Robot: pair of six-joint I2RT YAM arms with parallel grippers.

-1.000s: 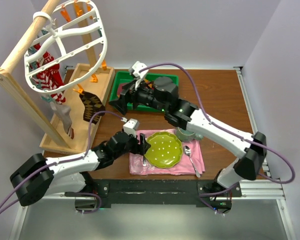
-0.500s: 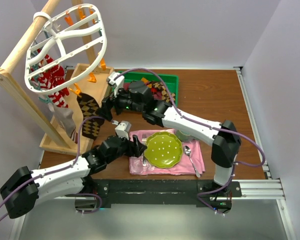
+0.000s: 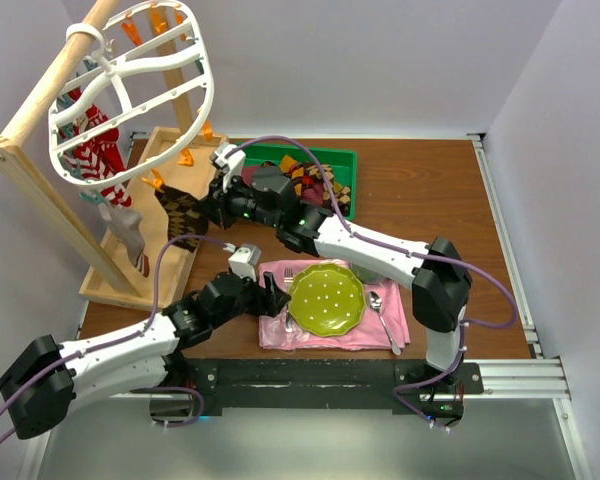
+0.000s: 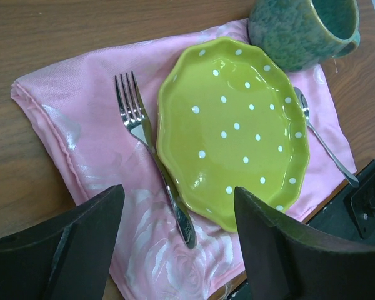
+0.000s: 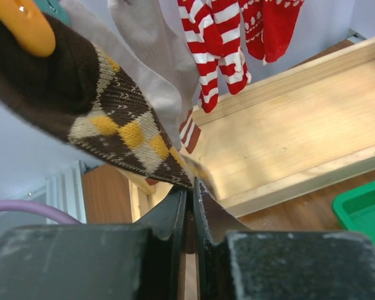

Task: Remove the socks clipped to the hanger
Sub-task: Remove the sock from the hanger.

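The white oval hanger [image 3: 130,95] hangs from the wooden pole at the back left. Red-and-white striped socks [image 3: 92,155] and a grey sock [image 3: 128,232] hang clipped below it. A dark brown argyle sock [image 5: 106,119] hangs from an orange clip [image 5: 25,28]. My right gripper [image 5: 190,187] is shut on that sock's side edge, and it shows from above beside the rack [image 3: 208,200]. The left gripper [image 4: 178,206] stands open over the pink napkin, holding nothing.
A wooden rack with a base tray [image 3: 170,150] stands at the left. A green tray [image 3: 310,153] behind the right arm holds a loose argyle sock [image 3: 305,182]. On the pink napkin [image 4: 81,125] lie a green dotted plate [image 4: 234,125], a fork [image 4: 144,144], a spoon and a mug [image 4: 303,28].
My right arm swung left from the green tray to the hanging argyle sock and its jaws closed on the sock's side edge. The left arm shifted slightly.
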